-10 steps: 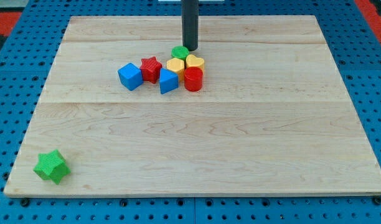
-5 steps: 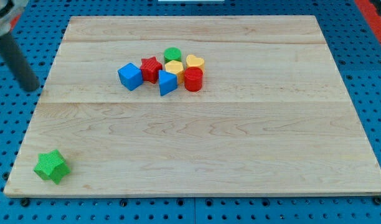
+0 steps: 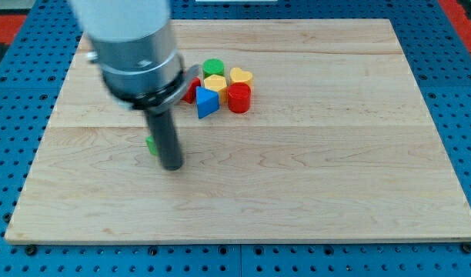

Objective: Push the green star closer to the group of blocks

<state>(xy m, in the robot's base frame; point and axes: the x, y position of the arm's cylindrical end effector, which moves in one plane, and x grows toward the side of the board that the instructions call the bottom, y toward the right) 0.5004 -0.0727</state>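
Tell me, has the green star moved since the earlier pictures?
Yes. The green star left the board's bottom-left corner and now peeks out just left of my tip, much nearer the red cylinder.

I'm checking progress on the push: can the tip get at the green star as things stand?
Probably yes. My tip sits right beside the green star, which shows only as a sliver at the rod's left edge, mostly hidden. Whether they touch cannot be told. The group lies toward the view's top, a little left of the middle.

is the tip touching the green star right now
Cannot tell. In the camera view the rod hides nearly all of the green star; only a green sliver shows at its left edge, just above my tip, so no contact or gap shows plainly.
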